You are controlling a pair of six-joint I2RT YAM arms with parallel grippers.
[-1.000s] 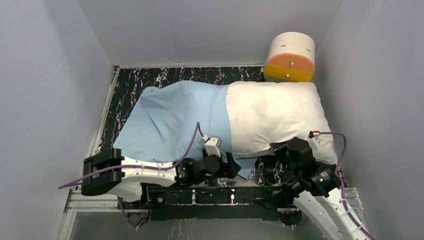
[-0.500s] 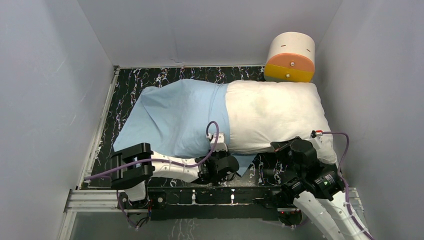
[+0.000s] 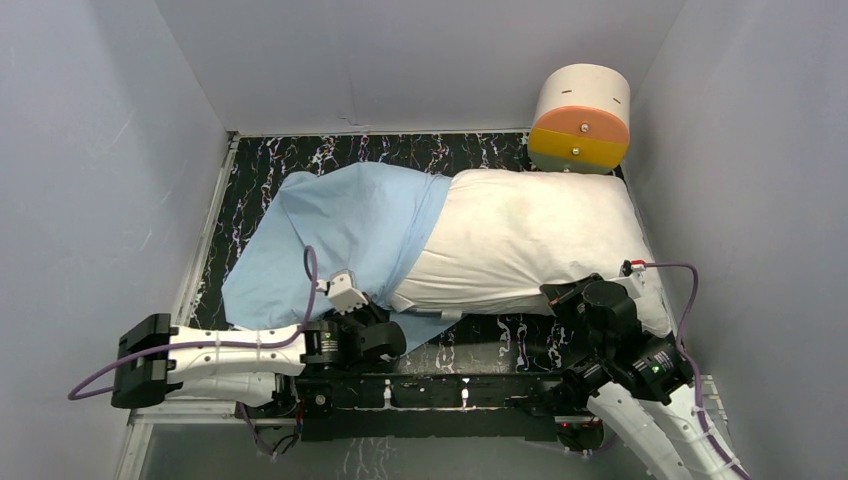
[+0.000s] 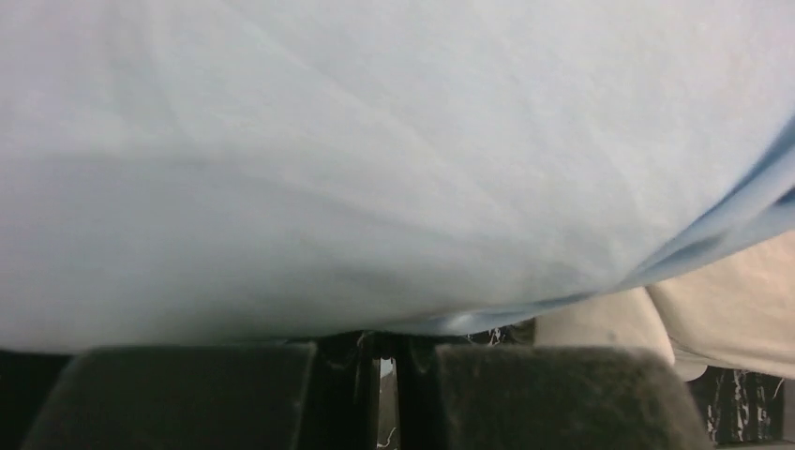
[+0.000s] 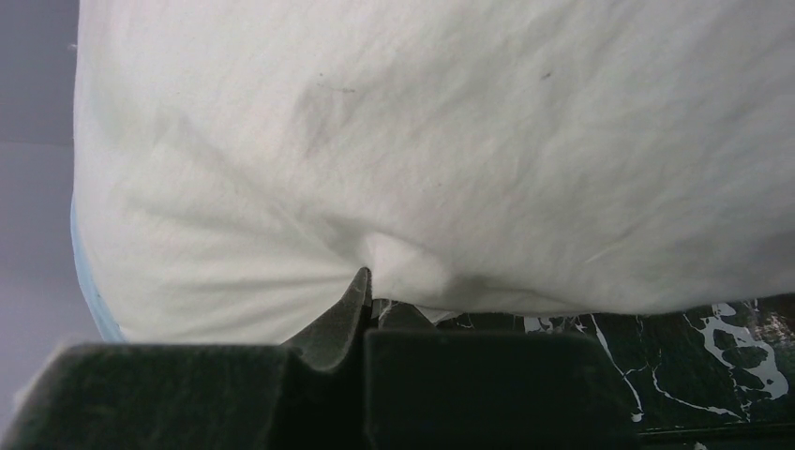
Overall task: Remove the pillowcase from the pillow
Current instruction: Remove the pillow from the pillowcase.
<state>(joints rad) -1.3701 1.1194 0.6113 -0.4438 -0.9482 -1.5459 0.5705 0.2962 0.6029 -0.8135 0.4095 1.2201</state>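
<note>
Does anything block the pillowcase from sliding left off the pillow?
Nothing visible does. The left gripper is shut on the pillowcase at its near edge; left of it I see only the rest of the pillowcase, my own arm and the table. The drum stands beside the far right corner of the pillow, out of the path.

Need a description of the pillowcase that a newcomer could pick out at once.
On the dark marbled table lies one long soft bundle. The pillowcase is its left part, with its near edge pinched in the left pincer. It is light blue; the pillow sticking out on its right is white.
</note>
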